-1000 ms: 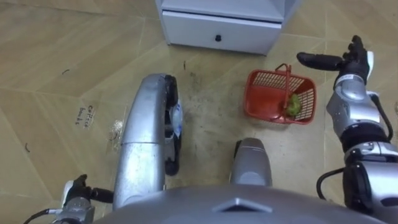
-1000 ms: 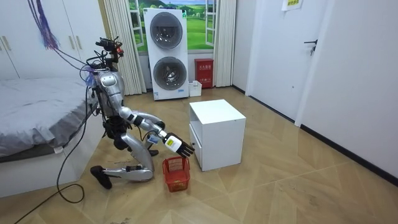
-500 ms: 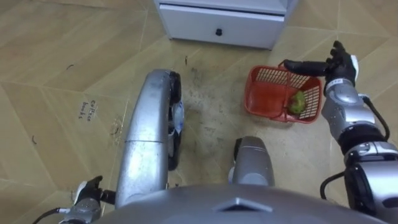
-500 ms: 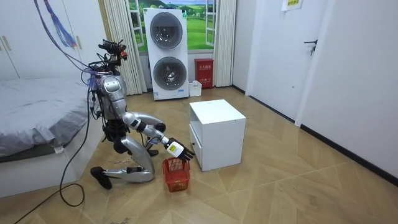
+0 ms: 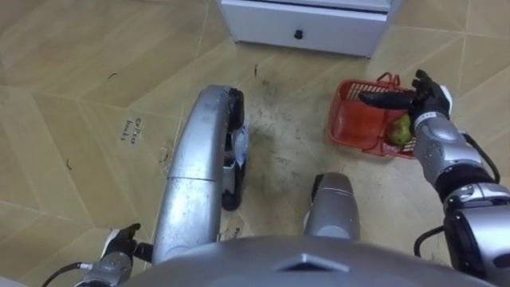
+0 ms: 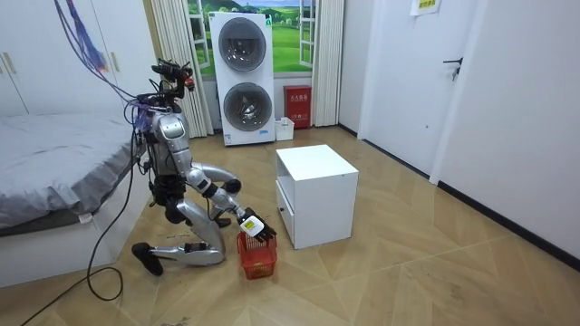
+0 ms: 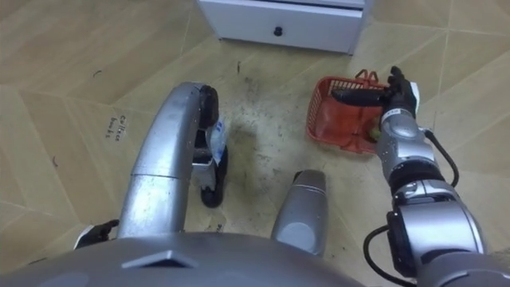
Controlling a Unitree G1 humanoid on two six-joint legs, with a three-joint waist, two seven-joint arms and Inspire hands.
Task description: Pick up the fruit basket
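A red plastic fruit basket [image 5: 351, 121] stands on the wooden floor in front of me to the right, just before a white cabinet. A green fruit [image 5: 400, 130] lies inside it, and its red handle [image 5: 388, 80] stands up at the far rim. My right hand [image 5: 416, 100] is open over the basket's right half, its dark fingers stretched leftward across the opening at handle height. My left hand [image 5: 119, 243] is low at the lower left, close to the floor. In the room view I kneel on the floor with the basket [image 6: 256, 255] under my right hand [image 6: 252, 226].
The white cabinet [image 5: 311, 28] with a knobbed drawer stands right behind the basket. In the room view a bed [image 6: 54, 181] is on the left behind me and stacked washing machines [image 6: 243, 77] stand at the back wall. Open floor lies to the basket's right.
My right hand has come inward from beside the basket's far right corner to over its opening. The eye view has shifted as I leaned.
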